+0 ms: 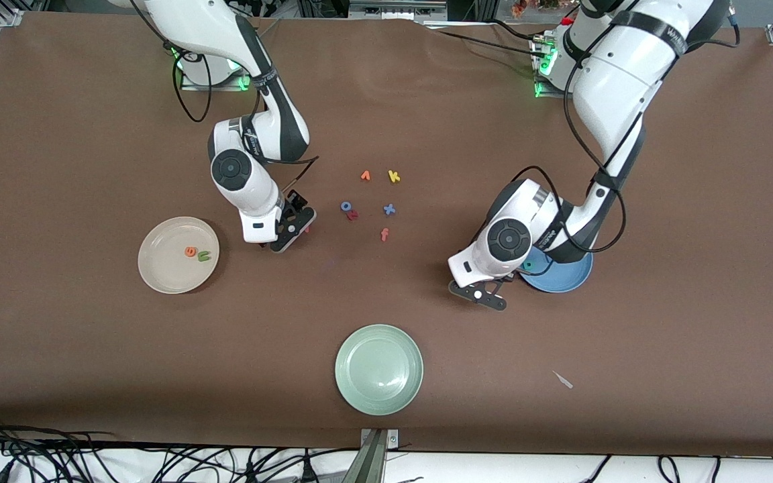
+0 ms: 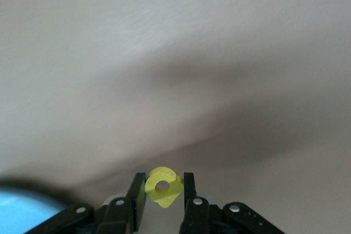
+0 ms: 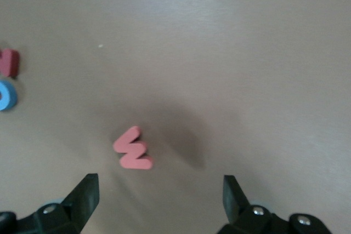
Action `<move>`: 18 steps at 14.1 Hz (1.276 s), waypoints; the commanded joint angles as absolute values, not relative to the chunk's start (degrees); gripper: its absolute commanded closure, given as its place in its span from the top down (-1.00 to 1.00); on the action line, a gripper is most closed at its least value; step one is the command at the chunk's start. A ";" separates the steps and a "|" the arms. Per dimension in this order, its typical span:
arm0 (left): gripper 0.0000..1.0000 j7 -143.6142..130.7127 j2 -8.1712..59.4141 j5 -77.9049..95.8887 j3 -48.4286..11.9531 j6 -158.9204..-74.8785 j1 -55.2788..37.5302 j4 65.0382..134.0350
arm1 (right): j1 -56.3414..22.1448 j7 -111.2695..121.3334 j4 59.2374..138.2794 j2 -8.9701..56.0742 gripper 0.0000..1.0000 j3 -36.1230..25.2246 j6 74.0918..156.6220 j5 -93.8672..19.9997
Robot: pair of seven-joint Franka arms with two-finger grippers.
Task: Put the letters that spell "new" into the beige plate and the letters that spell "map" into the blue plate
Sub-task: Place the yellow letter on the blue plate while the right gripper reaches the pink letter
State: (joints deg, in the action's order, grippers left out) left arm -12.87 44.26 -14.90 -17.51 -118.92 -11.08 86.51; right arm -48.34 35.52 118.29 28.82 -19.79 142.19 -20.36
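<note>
The left gripper point(image 2: 163, 198), beside the round medium-blue plate point(image 1: 571, 278) it half hides, pinches the yellow foam "a" point(image 2: 163, 186). The right gripper point(image 3: 160, 197) hangs wide open over the salmon-pink foam "w" point(image 3: 133, 148), near the cream-beige plate point(image 1: 158, 268) holding two letters.

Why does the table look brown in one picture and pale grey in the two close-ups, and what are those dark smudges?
Front view: even overhead light, true brown table. Both wrist views: washed-out colour; the smudges are soft shadows, one beside the pink "w".
</note>
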 commanded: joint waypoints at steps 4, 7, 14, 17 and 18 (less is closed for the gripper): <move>-0.77 -4.43 39.55 -17.05 -17.40 -106.09 -3.10 88.41 | -50.19 36.04 119.71 29.53 1.00 -18.90 144.83 -20.48; 1.00 4.45 39.90 -16.00 -17.93 -106.17 2.10 88.24 | -50.27 35.86 119.71 30.76 0.98 -18.81 147.29 -20.39; 1.00 5.54 29.82 -9.94 -18.28 -100.37 1.67 86.04 | -50.71 34.55 119.36 31.82 -0.03 -18.46 148.36 -20.74; 1.00 5.36 24.54 -9.67 -18.54 -95.30 1.67 84.82 | -51.33 33.49 119.27 31.82 -0.20 -18.37 148.36 -20.83; 1.00 5.36 23.30 -9.67 -18.54 -93.10 1.67 82.73 | -51.42 32.79 119.27 31.82 -0.38 -18.37 148.27 -20.83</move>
